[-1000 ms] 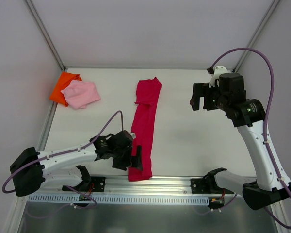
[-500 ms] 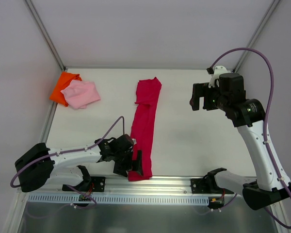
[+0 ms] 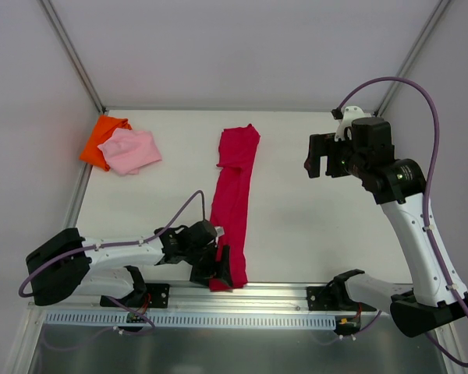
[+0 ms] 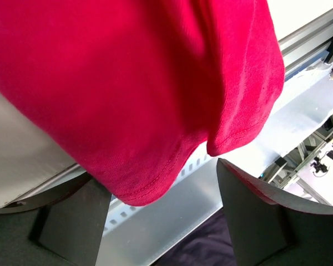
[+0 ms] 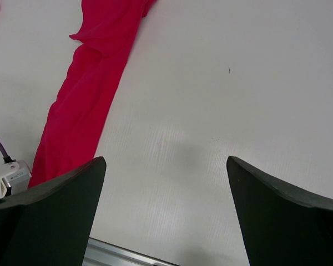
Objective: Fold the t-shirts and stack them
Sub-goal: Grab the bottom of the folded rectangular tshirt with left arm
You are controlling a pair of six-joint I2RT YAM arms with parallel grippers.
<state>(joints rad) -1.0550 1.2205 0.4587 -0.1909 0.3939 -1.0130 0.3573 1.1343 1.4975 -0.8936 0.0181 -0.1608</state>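
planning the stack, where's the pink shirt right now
In the top view the pink shirt sits in the far left corner of the table, lying partly over the orange shirt and well to the left of the long red shirt.

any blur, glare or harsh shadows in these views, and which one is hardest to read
Top external: even light, sharp, only soft shadows on the table. Left wrist, hardest to read: the crimson shirt fills the frame, its hem stitching crisp, the background at lower right washed out. Right wrist: sharp table, faint shadow mid-frame, fingers dark and featureless.
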